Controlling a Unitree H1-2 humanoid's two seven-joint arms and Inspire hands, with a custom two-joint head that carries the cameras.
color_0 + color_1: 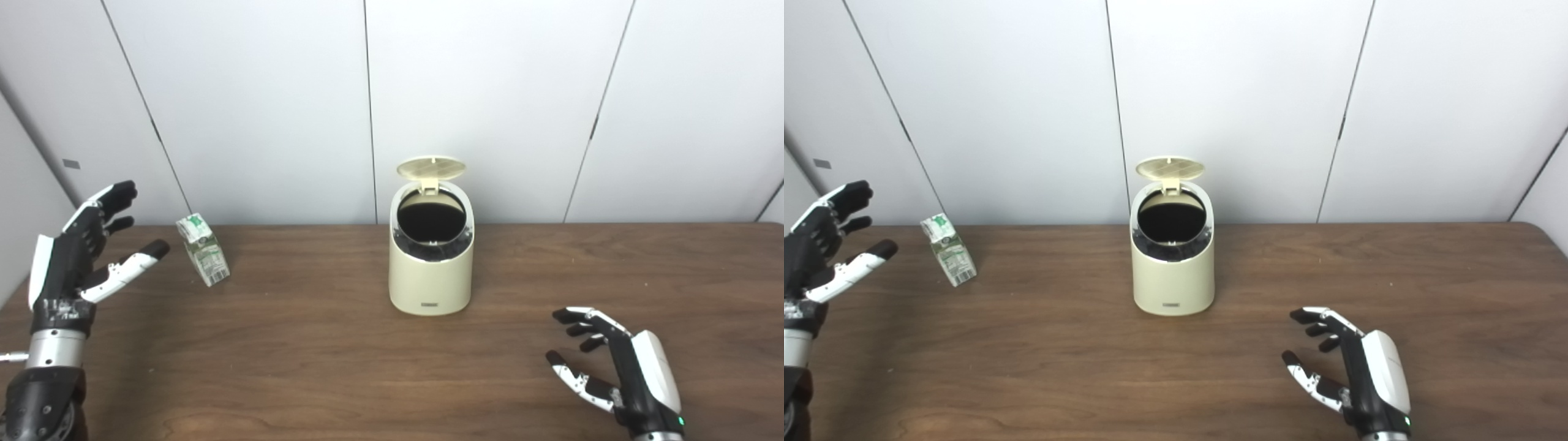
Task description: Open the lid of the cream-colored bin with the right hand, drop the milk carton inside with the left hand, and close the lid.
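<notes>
The cream-colored bin (431,275) stands in the middle of the wooden table with its round lid (431,168) flipped up at the back, so the dark inside shows. A small green-and-white milk carton (203,248) stands tilted on the table at the far left. My left hand (86,245) is raised just left of the carton, open, with its fingers spread and a gap between thumb and carton. Near the front right, low over the table, my right hand (612,361) is open and holds nothing, well apart from the bin.
The wooden table (306,355) runs across the whole view, with its right corner (1549,236) visible. White wall panels stand directly behind the table's back edge.
</notes>
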